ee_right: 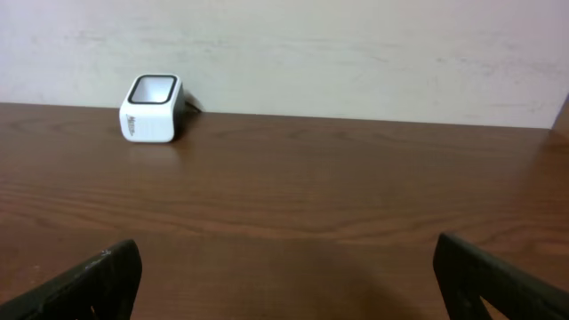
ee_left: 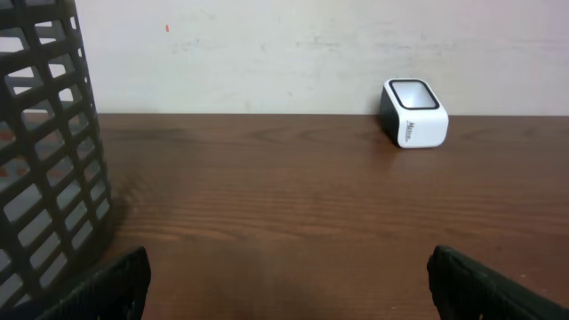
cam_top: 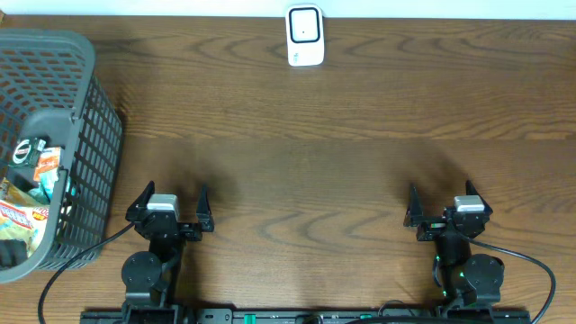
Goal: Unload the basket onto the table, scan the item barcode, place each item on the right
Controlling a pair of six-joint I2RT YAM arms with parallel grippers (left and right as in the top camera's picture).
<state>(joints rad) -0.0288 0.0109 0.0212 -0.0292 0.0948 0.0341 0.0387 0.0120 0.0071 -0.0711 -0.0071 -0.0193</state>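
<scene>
White scanner (cam_top: 305, 36), dark-rimmed window, colourful packets (cam_top: 25, 216) in basket (cam_top: 90, 135), left pincer (cam_top: 175, 189) and right pincer (cam_top: 441, 187) agape

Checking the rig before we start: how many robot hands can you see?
2. The left hand sits beside the basket, the right hand at the near right. Both open.

Nothing legible, honestly. The little white boxy plastic scanner (ee_left: 416, 124) has a tiny dark logo on its side, too small to read, and the colourful packets (cam_top: 20, 218) in the grey mesh basket (cam_top: 94, 135) show blurry print.
</scene>
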